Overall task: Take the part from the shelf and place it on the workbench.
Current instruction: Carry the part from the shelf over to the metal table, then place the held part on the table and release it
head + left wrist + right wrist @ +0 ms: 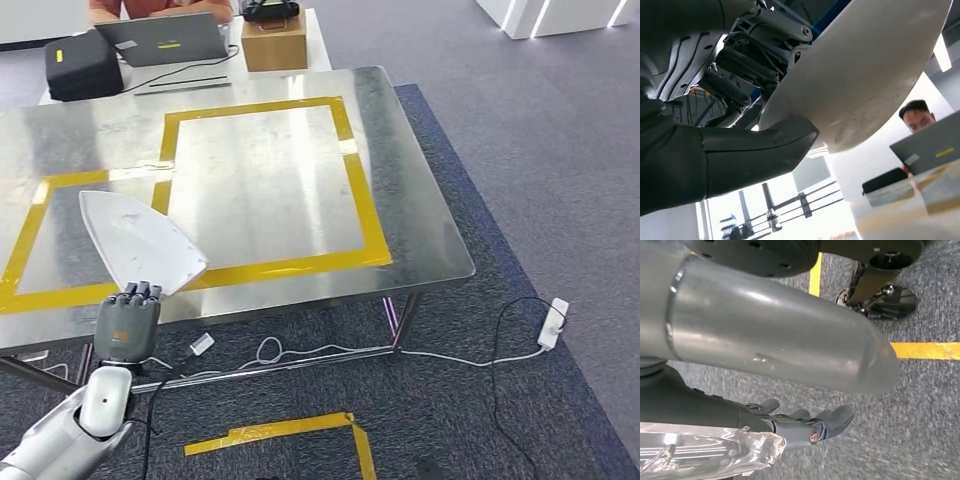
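Observation:
The part is a flat white panel with a pointed end, held above the near left corner of the steel workbench. My left hand grips it by its near edge, just in front of the table's rim. In the left wrist view the thumb presses under the white part while the darker fingers lie along its other face. My right hand hangs over the grey carpet and holds nothing, its fingers loosely extended.
Yellow tape marks rectangles on the workbench top. At its far side stand a laptop, a black bag and a cardboard box, with a person seated behind. A power strip and cables lie on the floor.

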`<state>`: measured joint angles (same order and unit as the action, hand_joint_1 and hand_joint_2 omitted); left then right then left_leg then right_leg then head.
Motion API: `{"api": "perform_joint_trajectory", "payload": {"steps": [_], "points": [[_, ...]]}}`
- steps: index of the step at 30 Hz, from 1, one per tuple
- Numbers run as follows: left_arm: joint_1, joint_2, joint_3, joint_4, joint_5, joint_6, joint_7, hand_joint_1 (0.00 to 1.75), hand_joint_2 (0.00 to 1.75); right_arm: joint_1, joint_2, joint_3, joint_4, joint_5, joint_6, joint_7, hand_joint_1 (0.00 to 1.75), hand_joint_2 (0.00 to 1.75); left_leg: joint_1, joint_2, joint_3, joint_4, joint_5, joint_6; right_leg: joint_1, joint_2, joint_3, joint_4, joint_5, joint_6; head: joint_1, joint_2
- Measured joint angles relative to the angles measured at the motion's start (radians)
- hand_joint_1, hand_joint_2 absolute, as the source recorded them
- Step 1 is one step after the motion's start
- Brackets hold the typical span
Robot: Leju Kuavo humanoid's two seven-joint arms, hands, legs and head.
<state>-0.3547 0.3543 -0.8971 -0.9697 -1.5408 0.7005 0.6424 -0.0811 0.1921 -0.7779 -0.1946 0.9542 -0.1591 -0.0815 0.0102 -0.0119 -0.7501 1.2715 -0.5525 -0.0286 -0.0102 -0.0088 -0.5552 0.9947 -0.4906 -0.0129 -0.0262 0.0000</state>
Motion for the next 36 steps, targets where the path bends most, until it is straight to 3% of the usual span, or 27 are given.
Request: {"api": "perform_joint_trajectory", "payload": {"steps": [1,2,5,7,9,11,12,14,15,16,17,18,19,21,23,27,30,32,34,36], "points": [[0.0,-0.004,-0.007,0.01,0.0,0.0,-0.004,1.75,1.75,-0.001,0.0,-0.001,0.0,0.001,0.0,0.0,0.0,0.0,0.002,0.004,-0.008,0.015,0.004,-0.002,0.001,-0.011,0.001,0.0,-0.002,0.0,0.0,0.0],[-0.001,-0.008,-0.012,0.02,0.0,0.0,-0.008,1.75,1.75,-0.002,0.0,-0.002,0.0,0.003,0.0,-0.001,0.0,0.0,0.004,0.007,0.008,-0.014,0.029,-0.002,0.001,-0.022,0.003,0.0,-0.004,0.001,0.0,0.0],[-0.012,-0.018,-0.023,0.043,0.0,0.0,-0.015,1.75,1.75,-0.003,0.001,-0.003,0.0,0.006,0.001,-0.002,0.0,0.0,-0.003,0.049,0.116,-0.211,0.112,0.009,0.005,-0.049,0.012,0.002,-0.012,0.011,0.0,0.0],[-0.022,-0.023,-0.027,0.052,0.0,0.0,-0.016,1.75,1.75,-0.004,0.001,-0.004,0.0,0.007,0.001,-0.002,0.0,0.0,-0.013,0.069,0.143,-0.265,0.115,0.02,0.009,-0.063,0.014,0.002,-0.018,0.021,0.001,0.0],[-0.026,-0.027,-0.027,0.063,0.0,0.0,-0.03,1.75,1.75,-0.005,0.001,-0.004,0.0,0.008,0.003,-0.003,0.0,0.0,-0.014,0.056,0.143,-0.271,0.115,0.031,0.009,-0.077,0.017,0.0,-0.022,0.03,0.002,0.0],[-0.027,-0.037,-0.014,0.072,0.0,0.0,-0.069,1.75,1.75,-0.006,0.002,-0.006,0.0,0.008,0.006,-0.004,0.0,0.0,-0.01,0.045,0.15,-0.278,0.116,0.043,0.006,-0.053,0.006,0.026,-0.043,0.039,0.003,0.0],[-0.028,-0.046,0.002,0.079,0.0,0.0,-0.102,1.75,1.75,-0.006,0.002,-0.007,0.0,0.007,0.006,-0.004,0.0,0.0,-0.008,0.04,0.153,-0.282,0.117,0.048,0.005,-0.032,-0.015,0.07,-0.067,0.043,0.006,0.0],[-0.029,-0.074,0.063,0.102,0.0,0.0,-0.196,1.75,1.75,-0.004,0.002,-0.012,0.0,0.007,0.006,-0.004,0.0,0.0,-0.007,0.029,0.154,-0.282,0.115,0.054,0.003,0.0,-0.087,0.208,-0.125,0.045,0.01,0.0],[-0.028,-0.089,0.101,0.117,0.0,0.0,-0.245,1.75,1.75,-0.003,0.002,-0.014,0.0,0.007,0.005,-0.003,0.0,0.0,-0.008,0.024,0.155,-0.282,0.114,0.055,0.003,0.005,-0.125,0.27,-0.143,0.047,0.011,0.0],[-0.028,-0.102,0.138,0.132,0.0,0.0,-0.282,1.75,1.75,-0.002,0.002,-0.017,0.0,0.007,0.005,-0.002,0.0,0.0,-0.008,0.019,0.156,-0.281,0.113,0.055,0.002,0.006,-0.147,0.299,-0.14,0.047,0.011,0.0],[-0.028,-0.113,0.17,0.144,0.0,0.0,-0.306,1.75,1.75,-0.001,0.002,-0.018,0.0,0.007,0.005,-0.002,0.0,0.0,-0.007,0.014,0.158,-0.281,0.111,0.054,0.001,0.006,-0.151,0.288,-0.117,0.048,0.012,0.0],[-0.028,-0.122,0.196,0.154,0.0,0.0,-0.316,1.75,1.75,-0.002,0.002,-0.019,0.0,0.007,0.004,-0.002,0.0,0.0,-0.007,0.01,0.162,-0.281,0.109,0.052,0.0,0.006,-0.133,0.235,-0.076,0.048,0.012,0.0],[-0.028,-0.131,0.218,0.162,0.0,0.0,-0.321,1.75,1.75,-0.002,0.002,-0.02,0.0,0.007,0.004,-0.002,0.0,0.0,-0.006,0.007,0.166,-0.281,0.106,0.048,-0.002,0.007,-0.104,0.161,-0.033,0.048,0.012,0.0],[-0.031,-0.142,0.252,0.174,0.0,0.0,-0.325,1.75,1.75,-0.004,0.002,-0.022,0.0,0.007,0.003,-0.001,0.0,0.0,-0.01,0.004,0.168,-0.276,0.1,0.039,-0.005,0.01,-0.047,0.042,0.016,0.047,0.012,0.0],[-0.033,-0.145,0.276,0.185,0.0,-0.001,-0.326,1.75,1.75,-0.003,0.003,-0.024,0.0,0.007,0.003,-0.001,0.0,0.0,-0.014,0.003,0.164,-0.271,0.099,0.041,-0.006,0.013,-0.031,0.011,0.02,0.044,0.012,0.0],[-0.05,-0.155,0.301,0.223,0.0,-0.014,-0.342,1.75,1.75,-0.004,0.003,-0.025,0.0,0.01,0.004,-0.001,0.0,0.0,-0.012,0.003,0.165,-0.274,0.103,0.06,-0.002,0.016,-0.033,0.01,0.02,0.038,0.012,0.0],[-0.087,-0.164,0.329,0.26,0.0,-0.036,-0.357,1.75,1.75,-0.004,0.003,-0.026,0.0,0.014,0.008,-0.001,0.0,0.0,-0.009,0.003,0.166,-0.276,0.104,0.06,0.004,0.017,-0.033,0.011,0.019,0.029,0.012,0.0],[-0.115,-0.167,0.341,0.277,0.0,-0.057,-0.367,1.75,1.75,-0.005,0.003,-0.027,0.0,0.016,0.009,-0.002,0.0,0.0,-0.006,0.003,0.166,-0.278,0.105,0.05,0.007,0.016,-0.034,0.012,0.018,0.025,0.012,0.0],[-0.139,-0.172,0.354,0.291,0.0,-0.094,-0.383,1.75,1.75,-0.007,0.003,-0.027,0.0,0.019,0.011,-0.004,0.0,0.0,-0.003,0.003,0.166,-0.28,0.105,0.03,0.009,0.016,-0.034,0.012,0.018,0.023,0.012,0.0],[-0.158,-0.177,0.37,0.306,0.0,-0.137,-0.399,1.75,1.75,-0.008,0.003,-0.027,0.0,0.021,0.015,-0.005,0.0,0.0,-0.001,0.003,0.166,-0.281,0.105,0.017,0.01,0.016,-0.034,0.013,0.019,0.022,0.013,0.0]]}}
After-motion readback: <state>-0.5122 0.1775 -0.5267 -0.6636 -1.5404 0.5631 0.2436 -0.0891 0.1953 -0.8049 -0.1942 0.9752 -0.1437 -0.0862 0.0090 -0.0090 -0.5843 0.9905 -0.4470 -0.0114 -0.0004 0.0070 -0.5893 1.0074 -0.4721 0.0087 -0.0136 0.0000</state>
